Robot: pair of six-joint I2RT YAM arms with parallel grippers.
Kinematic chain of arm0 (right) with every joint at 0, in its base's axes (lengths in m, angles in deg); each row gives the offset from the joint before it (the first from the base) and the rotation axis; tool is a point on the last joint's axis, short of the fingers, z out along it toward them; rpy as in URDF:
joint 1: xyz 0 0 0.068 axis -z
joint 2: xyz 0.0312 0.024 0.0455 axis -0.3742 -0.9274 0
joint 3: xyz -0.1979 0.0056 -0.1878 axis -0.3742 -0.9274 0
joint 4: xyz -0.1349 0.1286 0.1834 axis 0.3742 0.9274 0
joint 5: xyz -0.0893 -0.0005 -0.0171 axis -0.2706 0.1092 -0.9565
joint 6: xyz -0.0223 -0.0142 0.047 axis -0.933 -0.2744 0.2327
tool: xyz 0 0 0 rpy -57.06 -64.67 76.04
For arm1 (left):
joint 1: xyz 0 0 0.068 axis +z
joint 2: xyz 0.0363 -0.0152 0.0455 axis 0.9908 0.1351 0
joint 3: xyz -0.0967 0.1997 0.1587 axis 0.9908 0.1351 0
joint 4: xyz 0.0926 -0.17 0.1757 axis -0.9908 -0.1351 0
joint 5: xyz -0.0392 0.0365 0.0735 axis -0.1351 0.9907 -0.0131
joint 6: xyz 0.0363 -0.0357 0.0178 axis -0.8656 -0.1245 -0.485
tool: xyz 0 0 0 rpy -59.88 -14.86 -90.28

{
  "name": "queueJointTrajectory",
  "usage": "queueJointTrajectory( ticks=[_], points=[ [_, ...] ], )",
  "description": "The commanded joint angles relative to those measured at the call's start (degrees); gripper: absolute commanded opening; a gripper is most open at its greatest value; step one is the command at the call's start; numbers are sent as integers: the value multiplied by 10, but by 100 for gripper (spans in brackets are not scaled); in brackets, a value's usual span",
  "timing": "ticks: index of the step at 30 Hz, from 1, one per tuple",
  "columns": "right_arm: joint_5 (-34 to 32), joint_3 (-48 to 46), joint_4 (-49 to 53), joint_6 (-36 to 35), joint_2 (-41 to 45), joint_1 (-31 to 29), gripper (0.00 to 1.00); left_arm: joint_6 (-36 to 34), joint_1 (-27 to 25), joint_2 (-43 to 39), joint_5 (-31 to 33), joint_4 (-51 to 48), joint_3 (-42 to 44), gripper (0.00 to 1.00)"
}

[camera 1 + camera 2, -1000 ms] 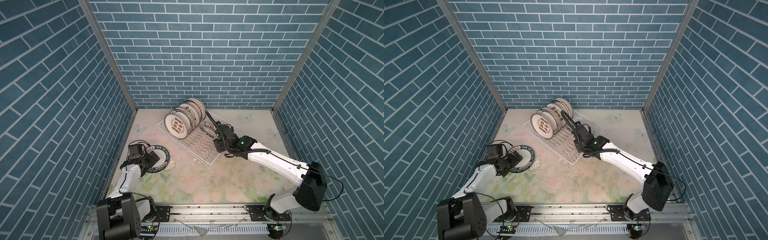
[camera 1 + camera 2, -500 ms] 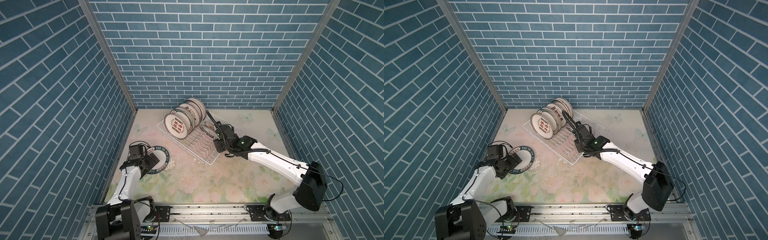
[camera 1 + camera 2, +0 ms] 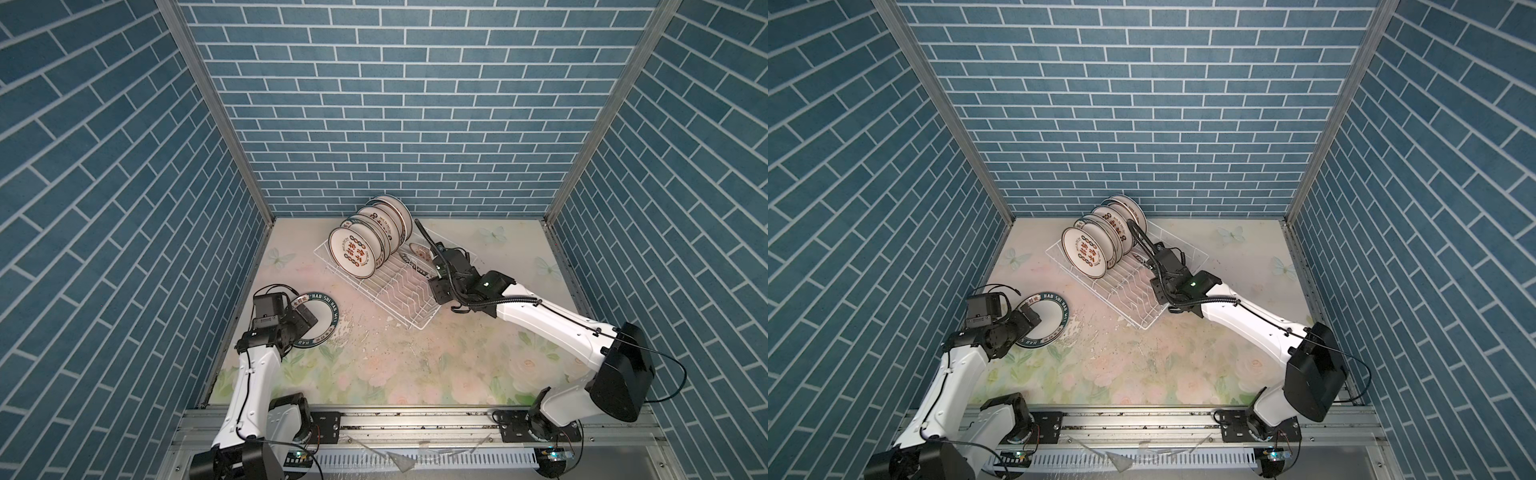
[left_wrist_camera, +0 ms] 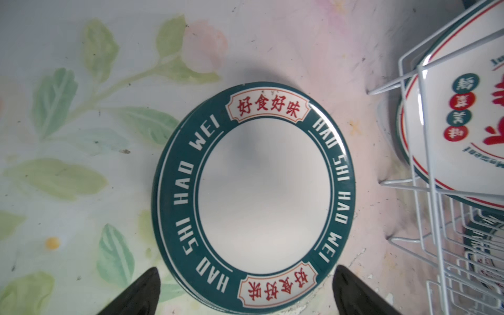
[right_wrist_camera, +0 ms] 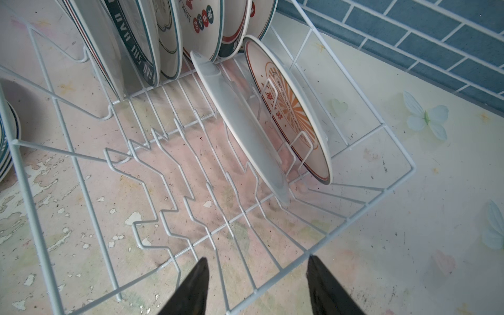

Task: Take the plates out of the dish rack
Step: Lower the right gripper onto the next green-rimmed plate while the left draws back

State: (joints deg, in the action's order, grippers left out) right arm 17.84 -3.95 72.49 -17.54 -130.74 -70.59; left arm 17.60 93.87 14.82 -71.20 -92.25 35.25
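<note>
The white wire dish rack (image 3: 409, 309) (image 3: 1138, 311) stands diagonally at the back of the table. Several plates (image 3: 353, 257) (image 3: 1087, 251) stand upright in its far end. Two more lean in its right row: one showing a white back (image 5: 245, 131), one with an orange sunburst (image 5: 294, 109). A green-rimmed plate (image 3: 326, 322) (image 4: 261, 196) lies flat on a low stack at the left. My left gripper (image 3: 306, 316) (image 4: 245, 272) hovers open over that plate's near rim, holding nothing. My right gripper (image 3: 436, 266) (image 5: 257, 260) is open and empty above the rack's right rim wire (image 5: 354, 215).
Blue brick walls close in the table on three sides. The floral table cover is chipped and flaking between the stack and the rack (image 3: 365, 328). The rack's near half holds only zigzag divider wires (image 5: 163, 169). A metal rail (image 3: 415, 419) runs along the front edge.
My left arm has shifted its elbow while its open gripper stays over the flat plate. The right arm has hardly moved.
</note>
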Motion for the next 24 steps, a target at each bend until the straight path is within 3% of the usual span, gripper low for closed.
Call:
queueJointTrajectory(
  ticks=[1, 5, 15, 24],
  points=[
    [10, 15, -5, -25, -10, 3, 59, -10, -13, -14, -61, 30, 16, 99],
    [14, 45, -5, -39, -44, 5, 58, -14, -55, -26, -88, 61, 25, 99],
    [-4, 152, 19, -77, -154, 12, 56, -17, -159, -31, -71, 83, 22, 99],
    [-20, 213, 34, -105, -219, 23, 52, -15, -185, -57, -50, 113, 45, 99]
  ],
)
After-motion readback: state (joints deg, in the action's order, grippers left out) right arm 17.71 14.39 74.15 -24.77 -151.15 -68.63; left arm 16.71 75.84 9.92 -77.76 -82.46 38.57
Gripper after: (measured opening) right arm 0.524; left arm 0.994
